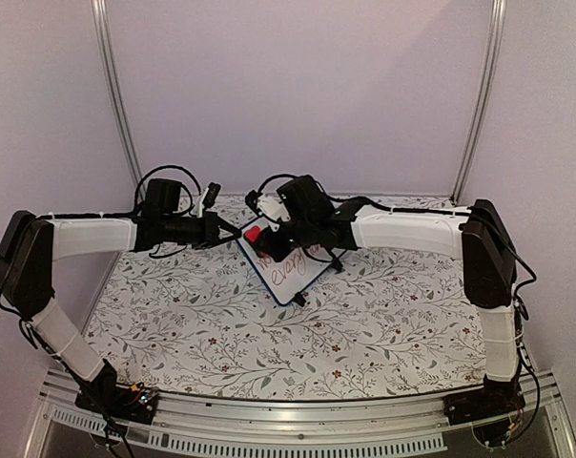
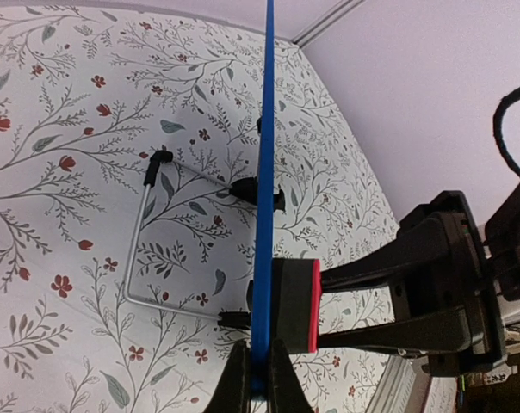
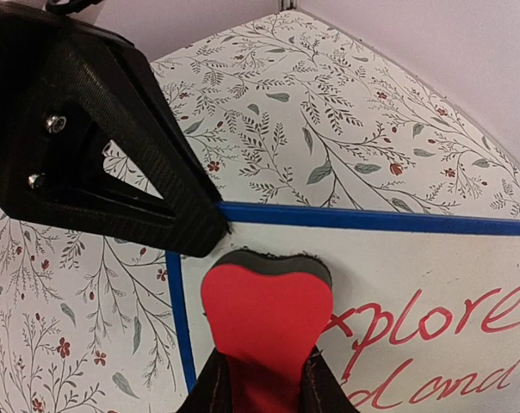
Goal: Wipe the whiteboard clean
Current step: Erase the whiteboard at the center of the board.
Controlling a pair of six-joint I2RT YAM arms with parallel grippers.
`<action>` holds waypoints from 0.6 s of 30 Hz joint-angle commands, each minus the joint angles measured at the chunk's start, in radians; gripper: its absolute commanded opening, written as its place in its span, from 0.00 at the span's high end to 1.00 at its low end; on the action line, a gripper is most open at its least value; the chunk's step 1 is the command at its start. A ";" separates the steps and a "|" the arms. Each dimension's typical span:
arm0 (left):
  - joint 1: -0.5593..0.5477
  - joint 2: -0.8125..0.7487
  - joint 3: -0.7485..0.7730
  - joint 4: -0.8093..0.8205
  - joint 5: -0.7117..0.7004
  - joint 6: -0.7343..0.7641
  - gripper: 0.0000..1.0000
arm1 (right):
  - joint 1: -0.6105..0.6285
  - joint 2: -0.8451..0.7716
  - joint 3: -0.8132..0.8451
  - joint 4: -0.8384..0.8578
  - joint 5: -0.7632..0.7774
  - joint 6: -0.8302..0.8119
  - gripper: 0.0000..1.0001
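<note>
Red handwriting (image 3: 432, 325) on the whiteboard (image 3: 415, 258) runs off the right wrist frame's lower right; in the left wrist view the board shows edge-on, its face hidden.

Top view high from rear, looking down; wrist views close, sharing whiteboard (image 3: 432, 258).

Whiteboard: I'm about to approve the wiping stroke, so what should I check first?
1. Left gripper shut on whiteboard frame: ok.
2. Right gripper shut on eraser: ok.
3. Eraser pad against whiteboard: ok.
4. Eraser beside the start of the writing: ok.
5. Writing gone: not ok, red words show.
6. Stand planted on table: cannot tell.
</note>
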 commanded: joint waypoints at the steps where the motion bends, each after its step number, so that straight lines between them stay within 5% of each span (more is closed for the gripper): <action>1: -0.020 -0.025 0.002 0.015 0.043 0.001 1.00 | -0.011 0.032 0.006 -0.027 -0.007 0.004 0.85; 18: -0.021 -0.027 0.002 0.012 0.036 0.006 1.00 | -0.011 -0.070 -0.208 -0.023 -0.024 0.018 0.86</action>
